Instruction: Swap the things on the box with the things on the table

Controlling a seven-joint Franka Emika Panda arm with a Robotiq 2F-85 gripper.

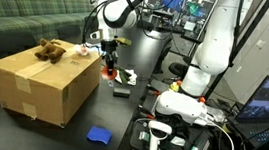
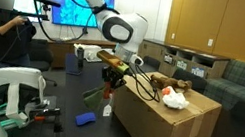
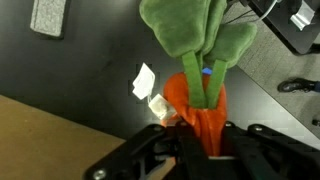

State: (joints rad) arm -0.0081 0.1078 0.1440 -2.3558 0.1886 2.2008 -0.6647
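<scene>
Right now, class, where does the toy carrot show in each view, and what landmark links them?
In an exterior view: toy carrot hangs just right of the cardboard box, mid-frame.
In an exterior view: it hangs left of the box, centre.
Wrist view: centre, leaves upward; box lower left.
Shared landmark: the cardboard box.

Ext views face box (image 1: 43, 81) (image 2: 168, 125) from opposite sides; wrist cam close, downward.

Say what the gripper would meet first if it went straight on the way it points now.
Probably the black table, close to the white scrap. The plush carrot held in the gripper sticks out ahead, so its green leaves would touch first. Depth is unclear.
</scene>
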